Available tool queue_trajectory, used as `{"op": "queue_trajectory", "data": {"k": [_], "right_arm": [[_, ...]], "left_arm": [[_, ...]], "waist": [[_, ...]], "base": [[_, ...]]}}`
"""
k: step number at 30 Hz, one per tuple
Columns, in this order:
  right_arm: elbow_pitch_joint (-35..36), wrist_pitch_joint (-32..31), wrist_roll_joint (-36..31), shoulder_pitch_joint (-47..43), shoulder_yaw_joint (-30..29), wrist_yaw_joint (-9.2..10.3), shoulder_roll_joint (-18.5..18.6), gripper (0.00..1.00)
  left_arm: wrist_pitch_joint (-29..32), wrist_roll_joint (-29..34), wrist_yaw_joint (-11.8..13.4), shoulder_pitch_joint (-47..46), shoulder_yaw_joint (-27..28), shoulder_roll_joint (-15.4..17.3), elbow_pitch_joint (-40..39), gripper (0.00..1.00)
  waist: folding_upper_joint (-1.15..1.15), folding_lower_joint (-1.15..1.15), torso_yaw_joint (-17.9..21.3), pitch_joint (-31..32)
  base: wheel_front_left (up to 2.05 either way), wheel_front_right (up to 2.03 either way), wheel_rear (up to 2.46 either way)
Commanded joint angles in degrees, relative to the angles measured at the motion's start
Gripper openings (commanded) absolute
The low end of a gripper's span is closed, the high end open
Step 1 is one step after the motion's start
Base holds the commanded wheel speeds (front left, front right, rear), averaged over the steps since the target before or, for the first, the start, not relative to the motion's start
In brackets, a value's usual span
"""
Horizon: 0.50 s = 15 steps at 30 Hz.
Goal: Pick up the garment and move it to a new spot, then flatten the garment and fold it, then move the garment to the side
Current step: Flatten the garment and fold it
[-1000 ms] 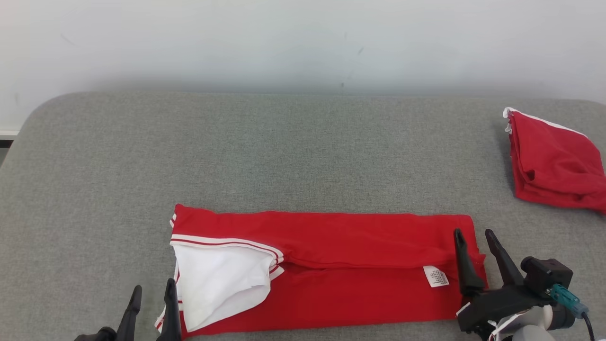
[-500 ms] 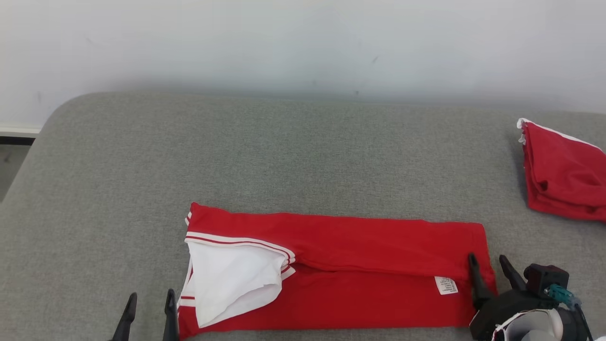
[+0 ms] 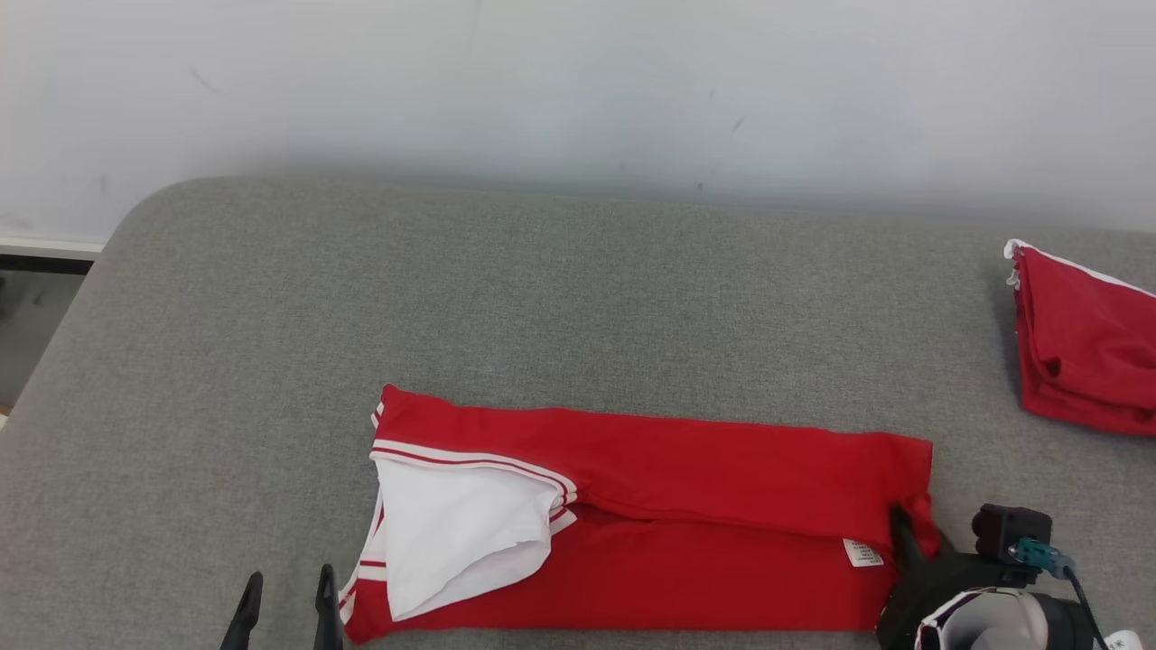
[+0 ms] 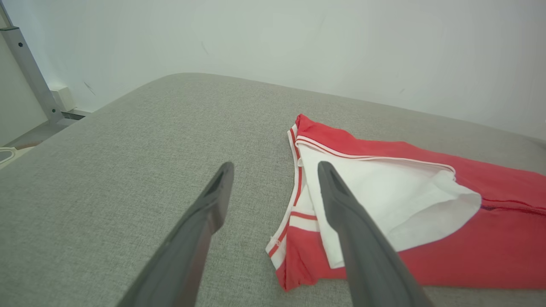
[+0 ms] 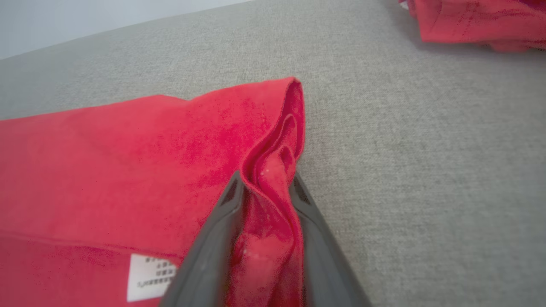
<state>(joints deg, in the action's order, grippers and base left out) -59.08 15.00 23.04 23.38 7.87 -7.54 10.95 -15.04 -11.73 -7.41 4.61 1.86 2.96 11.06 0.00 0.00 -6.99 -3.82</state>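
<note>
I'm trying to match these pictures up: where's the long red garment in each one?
Head view: the red garment lies across the lower middle.
Left wrist view: right of centre, white-lined end nearest the open left gripper.
Right wrist view: left half, corner pinched in the right gripper.
Shared landmark: the grey surface beneath it.

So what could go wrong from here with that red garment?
The right gripper pinches only a bunched corner of the garment; it might slip out or drag layers unevenly. The left gripper hangs open beside the striped end, holding nothing, so a one-sided pull could undo the fold.
</note>
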Motion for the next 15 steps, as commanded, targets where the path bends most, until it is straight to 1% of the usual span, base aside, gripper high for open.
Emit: {"op": "queue_trajectory", "data": {"k": [1, 5, 10, 15], "right_arm": [[-1.1, -0.6, 0.7, -0.5, 0.8, 0.12, -0.8, 0.00], [-1.7, -0.3, 1.9, 0.3, 1.3, 0.13, 1.2, 0.00], [-1.5, 0.1, 3.2, -0.6, -0.3, 0.16, 5.3, 0.00], [2.0, 0.2, 2.9, -2.2, -1.4, 0.13, 8.8, 0.00]], "left_arm": [[-0.1, -0.4, -0.1, 0.2, 0.0, -0.1, 0.3, 1.00], [-0.1, -0.3, -0.1, 0.4, 0.1, -0.1, 0.6, 1.00], [-0.1, -0.2, -0.1, 1.2, 0.1, -0.1, 1.1, 1.00], [-0.1, 0.0, -0.1, 1.9, 0.8, -0.1, 1.0, 1.00]], "waist": [[0.00, 0.00, 0.0, 0.1], [0.00, 0.00, 0.6, 0.6], [0.00, 0.00, 1.3, 1.7], [0.00, 0.00, 2.3, 2.8]], "base": [[0.00, 0.00, 0.00], [0.00, 0.00, 0.00], [0.00, 0.00, 0.00], [0.00, 0.00, 0.00]]}}
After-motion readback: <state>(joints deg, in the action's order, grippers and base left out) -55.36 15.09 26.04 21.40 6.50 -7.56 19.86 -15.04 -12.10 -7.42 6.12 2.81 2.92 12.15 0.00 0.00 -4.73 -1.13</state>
